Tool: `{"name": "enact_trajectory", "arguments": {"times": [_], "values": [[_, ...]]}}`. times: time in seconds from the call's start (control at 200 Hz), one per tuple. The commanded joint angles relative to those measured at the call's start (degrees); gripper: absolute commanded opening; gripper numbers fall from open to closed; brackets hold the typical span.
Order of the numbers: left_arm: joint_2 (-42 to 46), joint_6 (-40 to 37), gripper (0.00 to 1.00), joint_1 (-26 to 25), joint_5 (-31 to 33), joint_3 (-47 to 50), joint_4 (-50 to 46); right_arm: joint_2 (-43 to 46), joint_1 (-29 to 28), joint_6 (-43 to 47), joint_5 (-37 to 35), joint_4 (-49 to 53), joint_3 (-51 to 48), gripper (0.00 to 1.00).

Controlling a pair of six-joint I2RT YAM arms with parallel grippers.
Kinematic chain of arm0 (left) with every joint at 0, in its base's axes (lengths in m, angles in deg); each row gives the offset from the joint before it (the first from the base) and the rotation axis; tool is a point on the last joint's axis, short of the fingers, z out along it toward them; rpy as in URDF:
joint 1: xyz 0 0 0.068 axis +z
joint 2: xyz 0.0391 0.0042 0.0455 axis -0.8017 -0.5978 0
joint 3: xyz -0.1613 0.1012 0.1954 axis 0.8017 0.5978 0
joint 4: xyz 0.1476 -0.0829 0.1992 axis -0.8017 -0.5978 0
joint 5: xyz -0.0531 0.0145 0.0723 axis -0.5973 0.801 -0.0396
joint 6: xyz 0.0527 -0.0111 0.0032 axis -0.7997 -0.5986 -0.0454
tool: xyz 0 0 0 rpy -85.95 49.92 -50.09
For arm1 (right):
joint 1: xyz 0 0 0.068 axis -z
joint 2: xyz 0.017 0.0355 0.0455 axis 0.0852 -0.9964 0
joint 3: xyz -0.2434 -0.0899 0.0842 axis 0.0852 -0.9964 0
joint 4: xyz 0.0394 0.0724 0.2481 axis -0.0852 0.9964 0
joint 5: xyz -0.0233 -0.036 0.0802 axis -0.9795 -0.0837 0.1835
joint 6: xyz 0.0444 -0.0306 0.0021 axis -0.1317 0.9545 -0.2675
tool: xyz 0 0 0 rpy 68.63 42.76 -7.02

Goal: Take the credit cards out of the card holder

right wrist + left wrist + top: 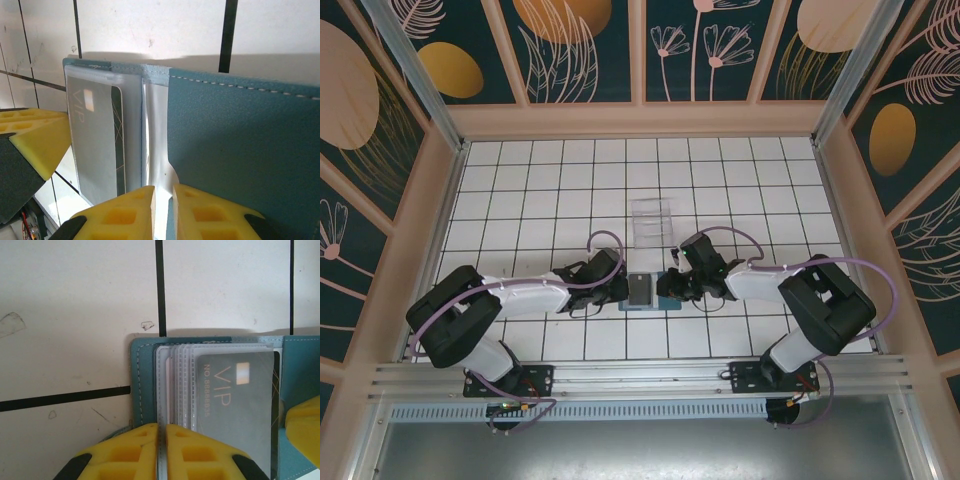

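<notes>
Your tiled bench (520,190) carries the open teal card holder (142,380) at its near middle, between both arms. A grey card (240,395) lies in its clear sleeves. Your left pincer (161,427) is nipped narrow on a sleeve edge, and your right pincer (164,189) pinches an inner plastic leaf.

Card holder (240,140) matt grained cloth; sleeves (175,385) clr glossy plastic.

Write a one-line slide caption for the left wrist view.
Left gripper shut on a clear sleeve of the open teal card holder, a grey VIP card showing, on white tiles.
</notes>
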Motion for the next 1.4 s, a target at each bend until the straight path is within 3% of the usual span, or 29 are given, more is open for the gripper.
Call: {"name": "enact_trajectory", "arguments": {"times": [0.0,0.265,0.525,0.826,1.011,1.396], "values": [[-0.46,-0.56,0.12,0.19,-2.18,1.89,2.01,-0.48,-0.6,0.5,1.59,0.14,-0.32,0.19],[0.21,-0.62,0.11,0.79,-5.46,5.17,7.1,1.12,-0.06,-2.97,7.06,-8.02,-2.14,0.22],[7.01,2.51,0.12,5.95,-13.01,12.68,17.1,1.37,1.68,-5.53,8.95,-12.73,-5.31,0.22],[9.5,5.73,0.23,6.6,-17.78,16.12,27.05,-0.04,2.94,-6.52,12.18,-17.3,-7.03,0.23],[10.0,3.57,0.25,6.6,-13.38,14.74,18.71,-0.75,2.94,-6.74,12.52,-17.81,-6.9,0.23],[6.4,0.56,0.3,6.6,-15.48,12.48,17.48,-0.54,2.94,-6.37,12.08,-16.61,-6.6,0.23]]}}
